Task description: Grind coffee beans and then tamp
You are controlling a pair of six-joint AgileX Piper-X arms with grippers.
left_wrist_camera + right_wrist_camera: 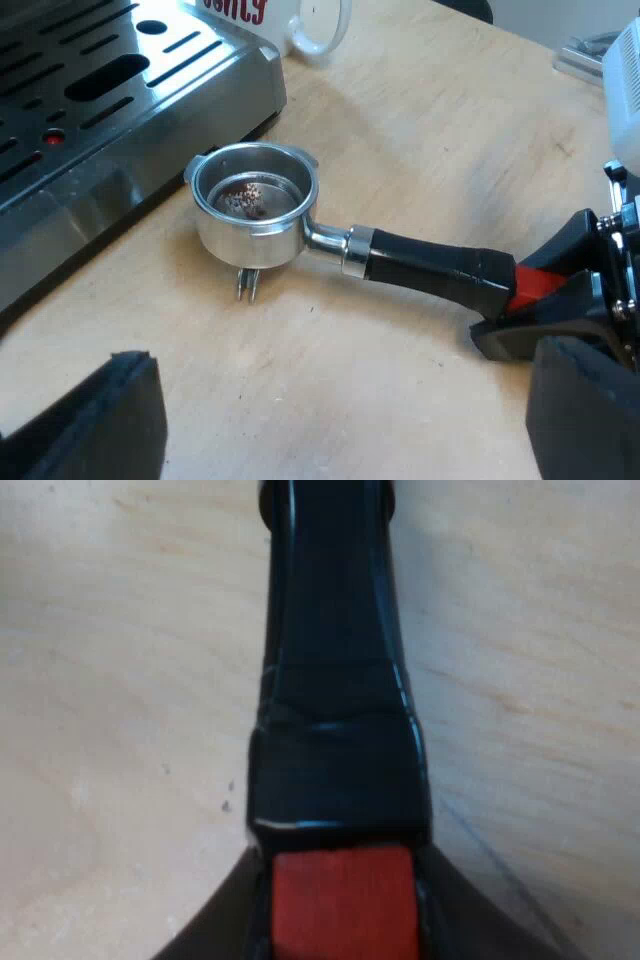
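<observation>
Right fingers (222,928) apparently clamp the holder's (250,240) red handle end (340,900).

Left view oblique, right close, sharing handle (440,270)

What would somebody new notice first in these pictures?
First, the metal portafilter lying on the wooden table close beside the espresso machine, with only a little ground coffee in its basket. Next, the right end effector closed on the red end of its black handle. A white mug with red lettering stands just past the machine.
</observation>
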